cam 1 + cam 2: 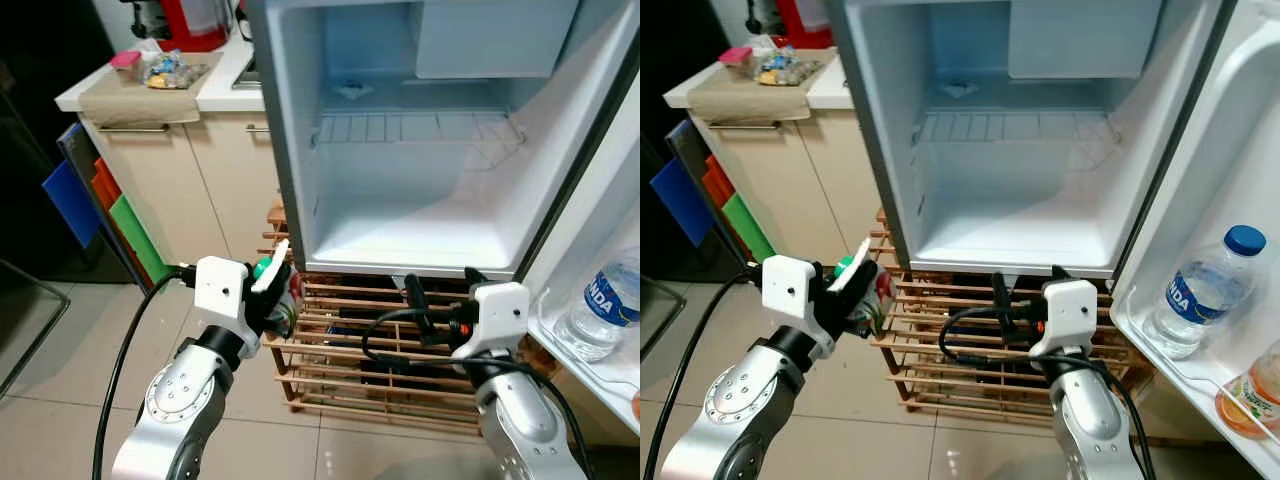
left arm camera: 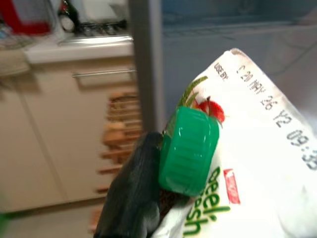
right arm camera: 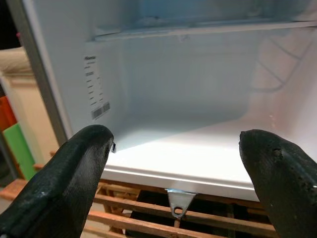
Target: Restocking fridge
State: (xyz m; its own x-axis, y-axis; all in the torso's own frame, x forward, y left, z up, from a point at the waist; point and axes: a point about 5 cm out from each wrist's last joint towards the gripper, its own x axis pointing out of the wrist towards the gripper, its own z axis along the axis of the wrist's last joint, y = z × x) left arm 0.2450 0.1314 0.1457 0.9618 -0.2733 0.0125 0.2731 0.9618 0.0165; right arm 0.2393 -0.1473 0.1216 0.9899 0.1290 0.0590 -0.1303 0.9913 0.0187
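My left gripper [image 1: 272,292] is shut on a white carton with a green cap [image 2: 190,151], printed with a date and red fruit, held low in front of the open fridge's left edge. The carton [image 1: 275,275] pokes up beside the white wrist block. The small fridge [image 1: 400,230] stands open with a white floor and a wire shelf [image 1: 420,127] above it. My right gripper [image 3: 178,158] is open, its two black fingers [image 3: 74,183] spread wide before the fridge's lower compartment. A water bottle [image 1: 1200,290] with a blue cap stands in the door shelf.
The fridge rests on a wooden slatted crate [image 1: 360,350]. To the left stands a beige cabinet [image 1: 200,180] with a counter holding a snack tray [image 1: 165,70]. Coloured boards [image 1: 110,210] lean against the cabinet's side. An orange-labelled bottle [image 1: 1255,390] sits low in the door [image 1: 1240,200].
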